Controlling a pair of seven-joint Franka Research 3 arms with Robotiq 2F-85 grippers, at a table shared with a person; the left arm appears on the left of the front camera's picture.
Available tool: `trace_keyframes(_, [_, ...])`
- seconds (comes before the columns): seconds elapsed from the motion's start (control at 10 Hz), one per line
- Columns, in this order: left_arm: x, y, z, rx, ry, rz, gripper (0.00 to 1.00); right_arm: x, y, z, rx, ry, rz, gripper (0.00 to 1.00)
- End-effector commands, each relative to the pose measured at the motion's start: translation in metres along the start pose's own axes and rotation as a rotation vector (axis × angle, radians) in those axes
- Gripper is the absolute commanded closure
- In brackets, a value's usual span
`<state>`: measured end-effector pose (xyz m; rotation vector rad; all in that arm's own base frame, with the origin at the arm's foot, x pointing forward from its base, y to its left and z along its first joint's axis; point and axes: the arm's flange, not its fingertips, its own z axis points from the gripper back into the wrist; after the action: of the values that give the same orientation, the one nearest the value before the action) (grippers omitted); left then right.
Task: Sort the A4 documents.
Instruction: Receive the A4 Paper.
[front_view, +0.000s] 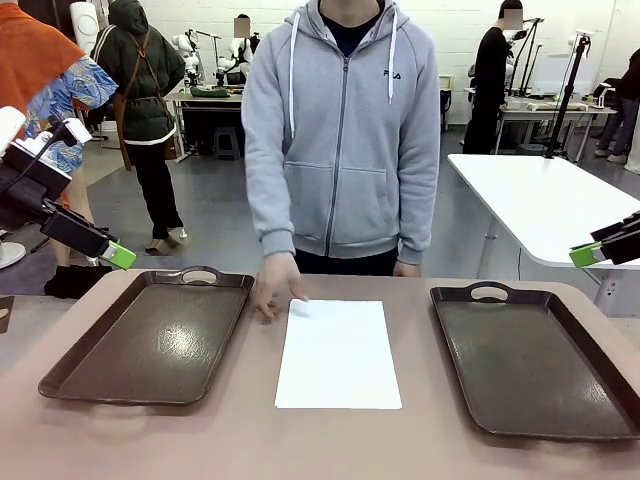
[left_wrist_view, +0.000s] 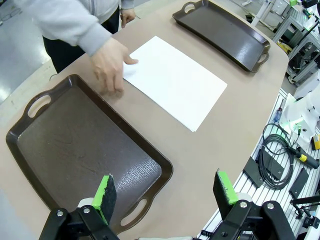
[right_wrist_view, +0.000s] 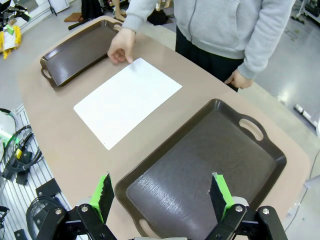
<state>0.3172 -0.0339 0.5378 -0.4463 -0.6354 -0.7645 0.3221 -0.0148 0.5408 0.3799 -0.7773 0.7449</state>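
Left jaws stand wide open and empty, green pads (left_wrist_view: 105, 197) well apart, raised off the desk's (front_view: 300, 440) left edge near the left tray (front_view: 150, 340); right jaws gape likewise with nothing between them, off the right edge by the right tray (front_view: 530, 370). The A4 documents (front_view: 338, 352) lie flat at the desk's middle, between the trays and touching neither, with a person's hand (front_view: 275, 285) at their far left corner. They look light, limp and slick, flush to the surface, so hard to pinch from above; a near corner or edge seems the best hold
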Motion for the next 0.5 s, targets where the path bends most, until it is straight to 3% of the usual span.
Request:
trace_keyframes(0.0, [0.0003,0.0005,0.0003,-0.013,-0.013,-0.002,0.00,0.0000,-0.0005,-0.0022,0.009,-0.003,0.000,0.00])
trace_keyframes(0.4, [0.0003,0.0005,0.0003,-0.013,-0.013,-0.002,0.00,0.0000,-0.0005,-0.0022,0.009,-0.003,0.000,0.00])
